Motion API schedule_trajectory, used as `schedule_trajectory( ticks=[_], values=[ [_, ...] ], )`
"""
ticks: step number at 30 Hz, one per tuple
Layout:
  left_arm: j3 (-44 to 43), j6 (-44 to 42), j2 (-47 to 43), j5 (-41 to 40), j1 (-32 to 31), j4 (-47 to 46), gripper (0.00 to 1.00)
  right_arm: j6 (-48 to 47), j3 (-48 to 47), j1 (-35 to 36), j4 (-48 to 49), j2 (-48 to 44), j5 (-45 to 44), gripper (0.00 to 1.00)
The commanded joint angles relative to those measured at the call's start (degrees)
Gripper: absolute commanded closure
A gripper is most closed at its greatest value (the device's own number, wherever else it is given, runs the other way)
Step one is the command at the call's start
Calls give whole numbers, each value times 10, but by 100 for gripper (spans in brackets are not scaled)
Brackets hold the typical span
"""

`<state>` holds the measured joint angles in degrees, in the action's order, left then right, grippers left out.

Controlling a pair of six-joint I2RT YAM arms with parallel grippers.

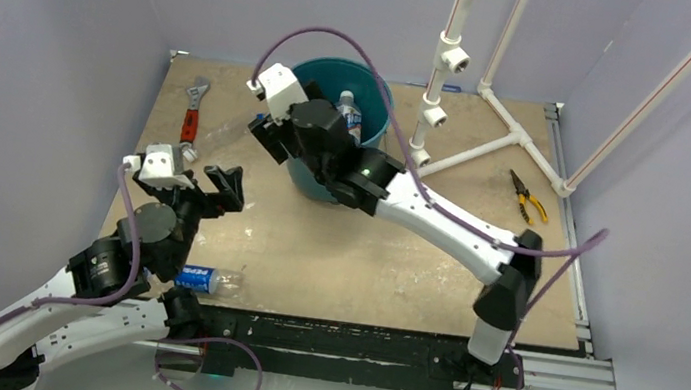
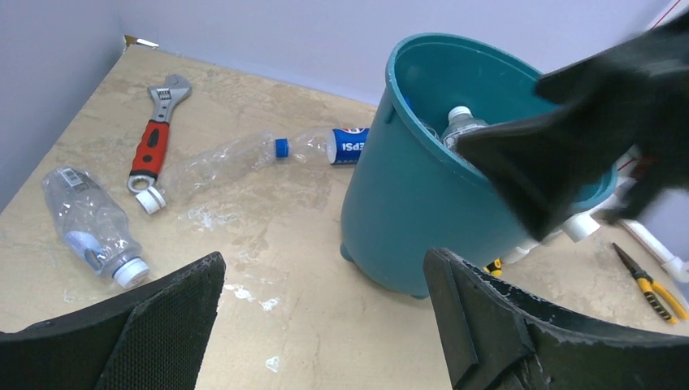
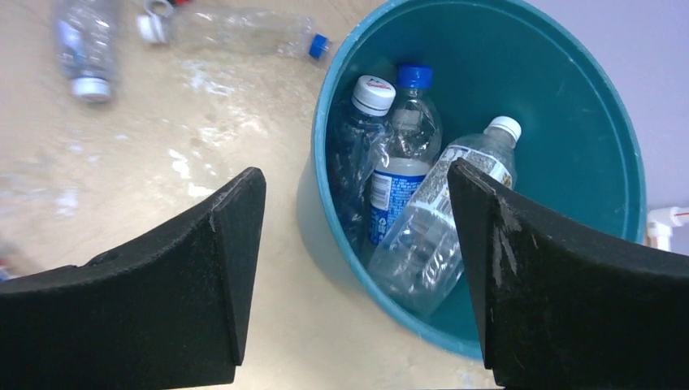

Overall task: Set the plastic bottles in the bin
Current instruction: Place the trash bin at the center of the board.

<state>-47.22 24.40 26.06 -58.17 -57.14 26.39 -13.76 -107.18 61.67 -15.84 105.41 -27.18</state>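
Observation:
The teal bin (image 1: 333,67) stands at the back middle of the table. In the right wrist view the bin (image 3: 569,122) holds three plastic bottles: a white-capped one (image 3: 366,138), a blue-capped one (image 3: 402,162) and a larger white-capped one (image 3: 439,227). My right gripper (image 3: 355,172) hangs open over the bin's near-left rim, with nothing between its fingers. My left gripper (image 2: 323,258) is open and empty above bare table left of the bin (image 2: 406,203). On the table lie a crushed bottle (image 2: 89,223), a blue-capped, Pepsi-labelled bottle (image 2: 337,146), and another Pepsi bottle (image 1: 204,280) at the front edge.
A red-handled wrench (image 2: 150,146) lies at the far left next to the loose bottles. Yellow-handled pliers (image 1: 528,197) rest at the right. A white pipe frame (image 1: 450,58) rises behind and to the right of the bin. Walls close in the left and back sides.

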Motion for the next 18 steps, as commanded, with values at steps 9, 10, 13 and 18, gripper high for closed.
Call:
schedule_trajectory(
  ticks=[9, 10, 13, 18],
  values=[
    [-30, 56, 149, 12, 0, 52, 1, 161, 449, 19, 203, -497, 159, 8],
    [-30, 76, 161, 10, 0, 59, 1, 172, 484, 19, 208, -526, 165, 8],
    [-26, 133, 163, -5, 4, 82, 1, 200, 570, 19, 214, -595, 171, 8],
    [-9, 142, 133, 25, 90, 92, 1, 245, 663, 19, 219, -657, 179, 8]
  ],
)
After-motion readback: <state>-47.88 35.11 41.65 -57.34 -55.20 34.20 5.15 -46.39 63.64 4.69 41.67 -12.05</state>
